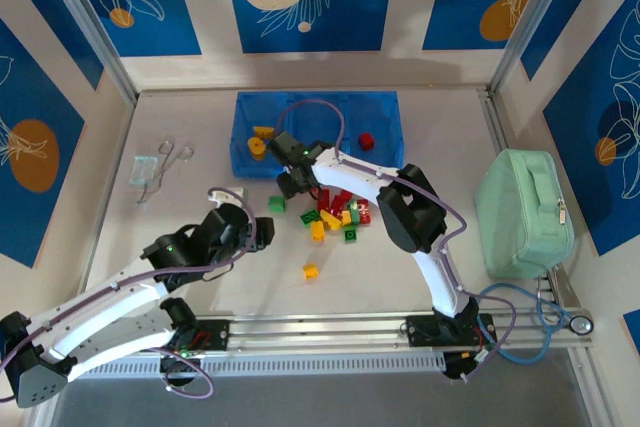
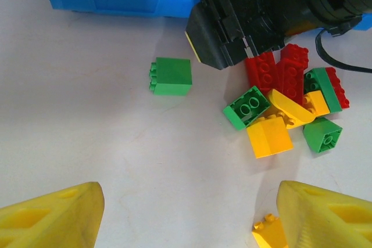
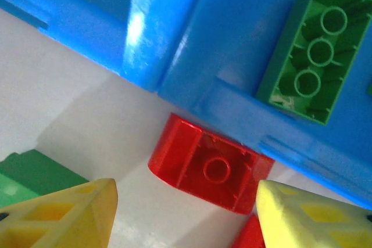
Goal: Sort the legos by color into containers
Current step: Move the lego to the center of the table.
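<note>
I see the blue tray (image 1: 385,112) at the table's far side, with yellow pieces (image 1: 262,139) in its left compartment and a red brick (image 1: 367,140) in its right. In front lies a mixed pile (image 1: 335,215) of red, green and yellow. A green brick (image 1: 277,204) and a yellow brick (image 1: 311,270) sit apart from it.

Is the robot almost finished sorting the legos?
Not yet. Done: yellow pieces, a long green brick and a red block sit in the blue tray. In hand: nothing; the right gripper hangs open over a loose red brick. Left: the mixed pile plus a stray green brick and yellow brick.
</note>
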